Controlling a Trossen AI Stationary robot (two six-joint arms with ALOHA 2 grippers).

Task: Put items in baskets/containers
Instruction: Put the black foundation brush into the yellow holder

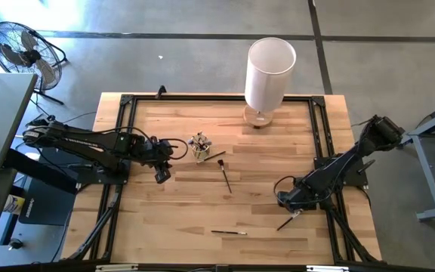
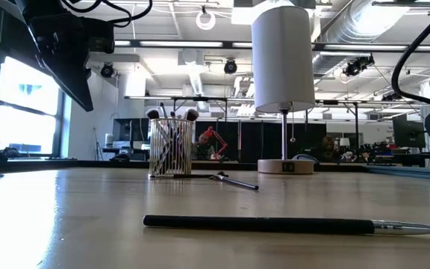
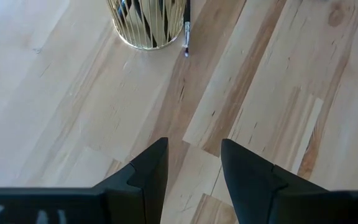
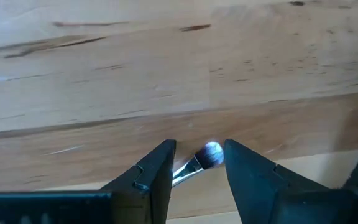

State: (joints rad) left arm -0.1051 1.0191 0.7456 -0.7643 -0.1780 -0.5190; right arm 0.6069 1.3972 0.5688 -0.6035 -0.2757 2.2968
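Pale wooden planks make up the tabletop (image 1: 172,219), framed by dark rails, with a concrete floor and a black floor fan (image 1: 21,49) at the upper left of the overhead frame.

Most of the job looks finished. Left of centre stands the small gold wire cup, already bristling with thin dark and pale makeup brushes whose tips fan out above it. Four brushes remain loose on the wood: a thin one against the cup's right side, a dark-handled brush just right of the cup (image 1: 223,174), a dark brush lying near the lower centre (image 1: 228,232), and a brush with a pale bristle head under the right arm (image 1: 287,221).

At upper centre a tall white cylinder on a round wooden base (image 1: 269,75) stands apart from the work; whether it holds anything cannot be told.

Left of the cup, the left gripper (image 1: 161,172) hangs over bare wood with its fingers spread and nothing between them. At lower right, the right gripper (image 1: 288,202) is low, fingers parted on either side of the pale-headed brush, not yet closed on it.
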